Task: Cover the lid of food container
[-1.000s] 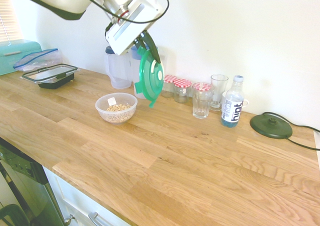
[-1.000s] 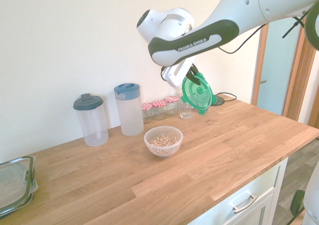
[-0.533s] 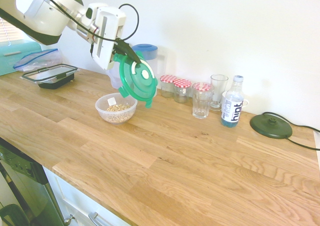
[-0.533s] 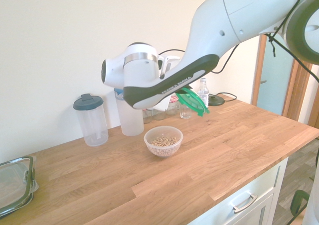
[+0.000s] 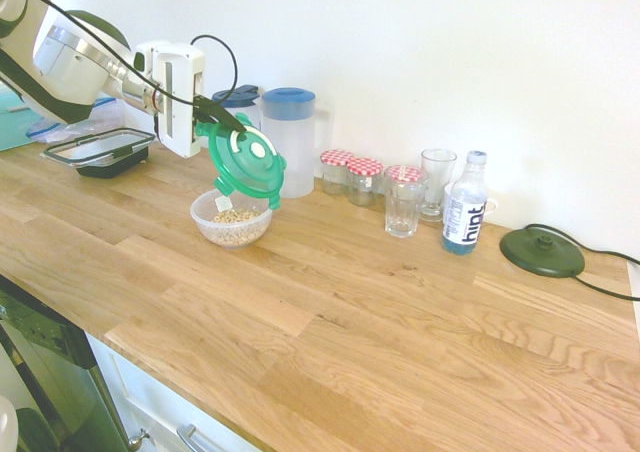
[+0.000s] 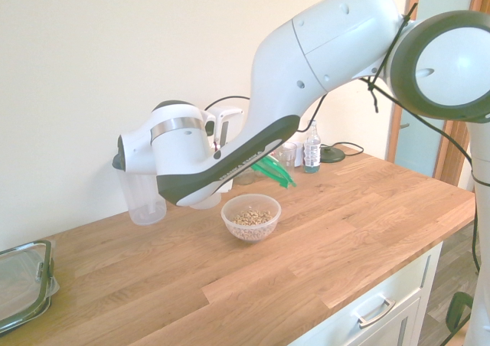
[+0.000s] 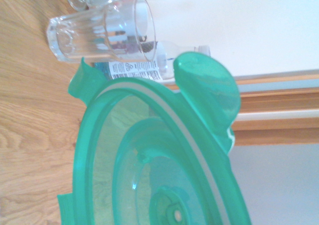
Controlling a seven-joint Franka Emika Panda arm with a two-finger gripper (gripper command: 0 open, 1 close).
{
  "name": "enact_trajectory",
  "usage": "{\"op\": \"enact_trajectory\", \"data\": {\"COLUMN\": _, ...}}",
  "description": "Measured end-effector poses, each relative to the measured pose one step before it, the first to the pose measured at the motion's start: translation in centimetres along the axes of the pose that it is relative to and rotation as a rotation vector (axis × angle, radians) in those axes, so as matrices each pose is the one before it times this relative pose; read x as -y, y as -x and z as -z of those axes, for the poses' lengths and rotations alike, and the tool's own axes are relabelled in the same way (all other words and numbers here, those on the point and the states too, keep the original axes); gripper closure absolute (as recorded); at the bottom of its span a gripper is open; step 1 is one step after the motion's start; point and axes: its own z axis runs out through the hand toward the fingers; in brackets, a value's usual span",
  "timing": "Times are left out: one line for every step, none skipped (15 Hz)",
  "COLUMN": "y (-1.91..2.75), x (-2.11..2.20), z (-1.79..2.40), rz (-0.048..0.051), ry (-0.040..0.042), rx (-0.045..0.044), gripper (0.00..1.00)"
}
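- The pincer (image 5: 213, 118) is pressed together on the rim of the lid (image 5: 244, 163), which is held tilted, its face turned toward the first exterior camera.
- The green lid is carried in the air just above the far edge of the food container (image 5: 232, 215); no contact between the two can be seen.
- In the second exterior view only a green sliver of the lid (image 6: 273, 173) is seen past the arm, above the food container (image 6: 251, 217).
- In the wrist view the lid (image 7: 149, 160) fills most of the picture, one clip tab (image 7: 208, 94) raised.
- The food container is stood on the wooden desk (image 5: 380, 312), holding beige grains.
- Behind it a white pitcher (image 5: 290, 140) is placed; further along, red-checked jars (image 5: 355, 176), glasses (image 5: 405, 200) and a water bottle (image 5: 464, 204) are lined up by the wall.
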Motion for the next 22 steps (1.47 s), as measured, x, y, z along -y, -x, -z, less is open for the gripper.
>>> {"op": "enact_trajectory", "data": {"y": 0.477, "x": 0.629, "z": 0.533, "rz": 0.0031, "ry": 0.00399, "rx": -0.0124, "gripper": 1.0}}
{"op": "enact_trajectory", "data": {"y": 0.159, "x": 0.53, "z": 0.349, "rz": 0.00181, "ry": 0.0068, "rx": -0.00694, "gripper": 1.0}}
{"op": "enact_trajectory", "data": {"y": 0.074, "x": 0.549, "z": 0.214, "rz": 0.00142, "ry": 0.0052, "rx": -0.00257, "gripper": 1.0}}
{"op": "enact_trajectory", "data": {"y": 0.057, "x": 0.524, "z": 0.015, "rz": 0.00136, "ry": 0.00725, "rx": -0.00304, "gripper": 1.0}}
{"op": "enact_trajectory", "data": {"y": 0.062, "x": 0.524, "z": -0.063, "rz": 0.00166, "ry": 0.00496, "rx": -0.0018, "gripper": 1.0}}
{"op": "enact_trajectory", "data": {"y": 0.208, "x": 0.472, "z": -0.034, "rz": 0.00486, "ry": 0.0042, "rx": -0.00091, "gripper": 1.0}}
{"op": "enact_trajectory", "data": {"y": 0.309, "x": 0.407, "z": -0.028, "rz": 0.0067, "ry": 0.00359, "rx": -0.00286, "gripper": 1.0}}
{"op": "enact_trajectory", "data": {"y": 0.37, "x": 0.324, "z": 0.021, "rz": 0.00579, "ry": 0.00388, "rx": -0.00446, "gripper": 1.0}}
{"op": "enact_trajectory", "data": {"y": 0.336, "x": 0.23, "z": 0.033, "rz": 0.0042, "ry": 0.00529, "rx": -0.00288, "gripper": 1.0}}
{"op": "enact_trajectory", "data": {"y": 0.267, "x": 0.139, "z": 0.064, "rz": 0.00252, "ry": 0.00456, "rx": -0.00241, "gripper": 1.0}}
{"op": "enact_trajectory", "data": {"y": 0.218, "x": 0.11, "z": 0.071, "rz": 0.00202, "ry": 0.00303, "rx": -0.00205, "gripper": 1.0}}
{"op": "enact_trajectory", "data": {"y": 0.167, "x": 0.039, "z": 0.094, "rz": 0.0016, "ry": 0.00309, "rx": -0.00212, "gripper": 1.0}}
{"op": "enact_trajectory", "data": {"y": 0.094, "x": 0.005, "z": 0.078, "rz": 0.00036, "ry": 0.0016, "rx": -0.00147, "gripper": 1.0}}
{"op": "enact_trajectory", "data": {"y": 0.099, "x": -0.012, "z": 0.094, "rz": 0.00012, "ry": 0.00166, "rx": -0.00129, "gripper": 1.0}}
{"op": "enact_trajectory", "data": {"y": 0.129, "x": -0.018, "z": 0.105, "rz": 0.00115, "ry": 0.00221, "rx": -0.00069, "gripper": 1.0}}
{"op": "enact_trajectory", "data": {"y": 0.22, "x": 0.032, "z": 0.14, "rz": 0.0019, "ry": 0.00146, "rx": -0.00112, "gripper": 1.0}}
{"op": "enact_trajectory", "data": {"y": 0.265, "x": 0.084, "z": 0.132, "rz": 0.00235, "ry": 0.00044, "rx": -0.00061, "gripper": 1.0}}
{"op": "enact_trajectory", "data": {"y": 0.292, "x": 0.106, "z": 0.107, "rz": 0.0032, "ry": 0.00238, "rx": 0.00104, "gripper": 0.0}}
{"op": "enact_trajectory", "data": {"y": 0.259, "x": 0.121, "z": 0.006, "rz": 0.00147, "ry": 0.00338, "rx": 0.00212, "gripper": 0.0}}
{"op": "enact_trajectory", "data": {"y": 0.159, "x": 0.083, "z": -0.027, "rz": 0.00074, "ry": 0.00149, "rx": 0.00087, "gripper": 0.0}}
{"op": "enact_trajectory", "data": {"y": 0.101, "x": 0.037, "z": -0.027, "rz": -0.00124, "ry": 0.00089, "rx": 0.00031, "gripper": 0.0}}
{"op": "enact_trajectory", "data": {"y": 0.153, "x": 0.026, "z": -0.035, "rz": -0.00059, "ry": 0.0011, "rx": 0.00125, "gripper": 0.0}}
